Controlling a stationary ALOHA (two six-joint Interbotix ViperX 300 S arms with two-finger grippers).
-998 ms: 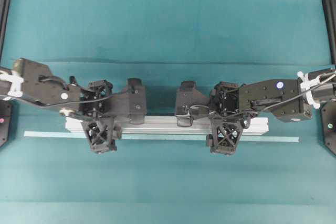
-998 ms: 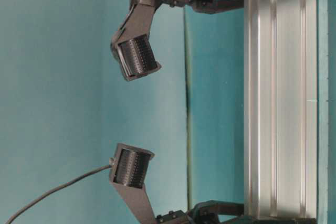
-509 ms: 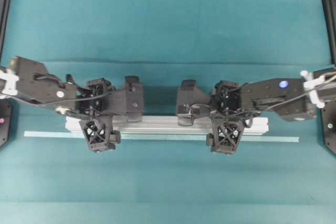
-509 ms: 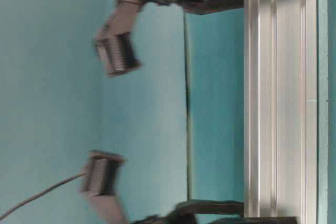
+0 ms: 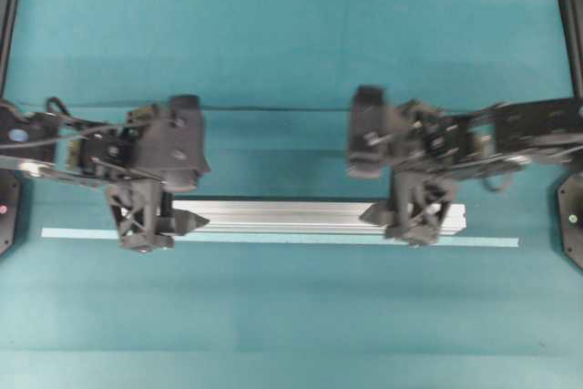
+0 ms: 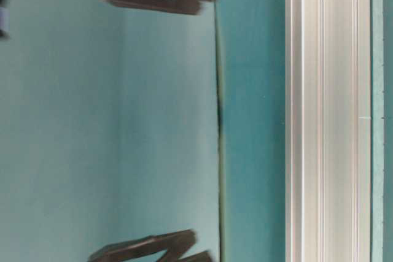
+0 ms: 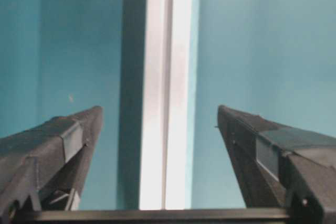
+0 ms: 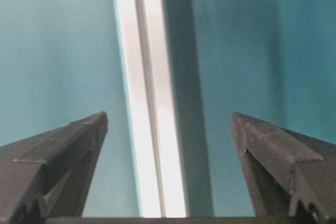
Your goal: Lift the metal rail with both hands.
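Teal table (image 5: 291, 43), metal rail (image 5: 301, 216) flat — left gripper (image 7: 160, 124), right gripper (image 8: 168, 129) released, straddling it

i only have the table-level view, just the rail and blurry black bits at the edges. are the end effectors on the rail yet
Observer: No. The left wrist view shows the left end effector open, with the metal rail between its fingers, touching neither.
Operator: and the right one
Observer: Its wrist view shows the same: the right end effector is open and straddles the rail with a gap on each side.
Operator: where along the rail are they
Observer: Overhead, the left one is over the rail's left end and the right one near its right end.
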